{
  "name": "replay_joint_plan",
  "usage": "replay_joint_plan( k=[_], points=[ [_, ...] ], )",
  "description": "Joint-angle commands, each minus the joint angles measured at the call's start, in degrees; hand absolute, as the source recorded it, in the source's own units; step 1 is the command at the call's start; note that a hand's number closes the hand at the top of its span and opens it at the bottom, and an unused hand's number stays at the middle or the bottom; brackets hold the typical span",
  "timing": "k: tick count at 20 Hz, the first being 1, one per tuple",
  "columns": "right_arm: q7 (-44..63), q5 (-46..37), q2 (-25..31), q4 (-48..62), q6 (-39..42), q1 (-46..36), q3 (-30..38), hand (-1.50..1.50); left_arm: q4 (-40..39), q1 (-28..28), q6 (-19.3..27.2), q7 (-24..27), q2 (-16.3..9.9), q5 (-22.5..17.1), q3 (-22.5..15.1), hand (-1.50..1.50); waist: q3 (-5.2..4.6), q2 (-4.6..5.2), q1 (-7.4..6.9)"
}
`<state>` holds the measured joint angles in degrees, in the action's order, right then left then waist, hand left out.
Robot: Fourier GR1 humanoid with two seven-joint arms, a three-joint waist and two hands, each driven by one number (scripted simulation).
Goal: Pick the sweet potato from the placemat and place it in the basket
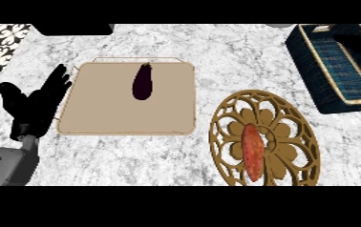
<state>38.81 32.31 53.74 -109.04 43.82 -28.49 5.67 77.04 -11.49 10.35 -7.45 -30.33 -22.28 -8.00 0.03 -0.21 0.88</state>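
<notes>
No readable writing or labels on anything I can see. Marble surface. At 5 o'clock, a round gold openwork placemat; the sweet potato lies lengthwise on its centre, untouched. At 2 o'clock, a dark blue woven basket, cut off by the edge; I cannot make out anything inside it. At 10 o'clock of centre, a tan rectangular tray carrying one dark eggplant near its far edge. My left hand rests at 9 o'clock beside the tray, fingers straight and released, grasping nothing. Right hand is out of the picture.
</notes>
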Motion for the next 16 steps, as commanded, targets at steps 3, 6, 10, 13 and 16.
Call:
replay_joint_plan(
  k=[3,6,10,13,16],
  points=[
    [-5.97,-7.97,-8.14,-4.1,1.1,10.05,4.37,-1.5,-2.4,-4.0,-1.88,-1.91,1.07,1.16,1.87,0.0,0.0,0.23,-0.27],
    [-12.33,-17.71,-14.53,-8.18,2.84,18.54,5.0,-1.5,4.04,-0.47,0.76,-4.12,1.45,2.19,1.39,0.0,0.08,0.15,-0.52],
    [-20.1,-29.1,-20.56,-5.64,2.12,18.54,3.77,-1.5,1.86,-1.18,-0.69,-2.73,4.16,4.43,0.81,0.0,0.03,0.28,-0.9],
    [-23.98,-36.0,-24.94,-4.0,-1.21,19.12,0.13,-1.5,5.37,1.12,0.67,-2.71,4.88,6.27,0.62,0.0,0.02,0.22,-1.27],
    [-29.55,-41.63,-29.0,0.81,-4.8,18.83,-3.28,-1.5,2.82,-0.04,-1.89,-3.31,4.18,5.49,2.28,0.0,0.01,0.31,-1.32]
  ],
)
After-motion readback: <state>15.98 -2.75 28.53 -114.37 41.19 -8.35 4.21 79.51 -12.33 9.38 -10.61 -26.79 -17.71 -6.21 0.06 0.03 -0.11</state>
